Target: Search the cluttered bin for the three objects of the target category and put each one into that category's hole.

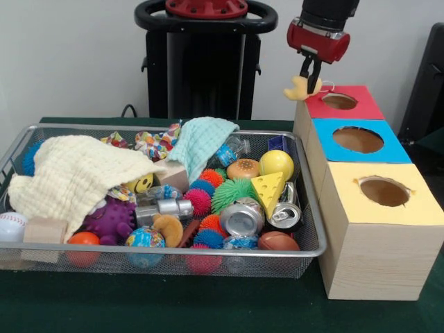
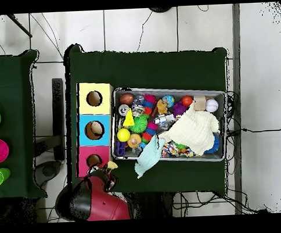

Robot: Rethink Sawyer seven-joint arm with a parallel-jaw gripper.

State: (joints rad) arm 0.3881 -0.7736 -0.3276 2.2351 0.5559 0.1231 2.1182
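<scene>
The wire mesh bin [image 1: 208,254] fills the left and middle of the table, heaped with toys, cans and cloths; it also shows in the overhead view [image 2: 168,89]. The red-faced hole [image 1: 339,101] is the farthest of three on the wooden box, and in the overhead view [image 2: 93,160] it is the one nearest the robot. My gripper [image 1: 309,75] hangs just left of the red hole's edge, above the box's corner. It is shut on a small yellow curved toy [image 1: 301,89], also seen from above [image 2: 112,165].
A blue-faced hole [image 1: 358,139] and a yellow-faced hole [image 1: 383,191] lie nearer the camera on the same box. In the bin a cream cloth [image 1: 76,173] and a teal cloth [image 1: 201,139] cover some toys. A cheese wedge [image 1: 268,191] and crushed cans [image 1: 243,218] lie near the box.
</scene>
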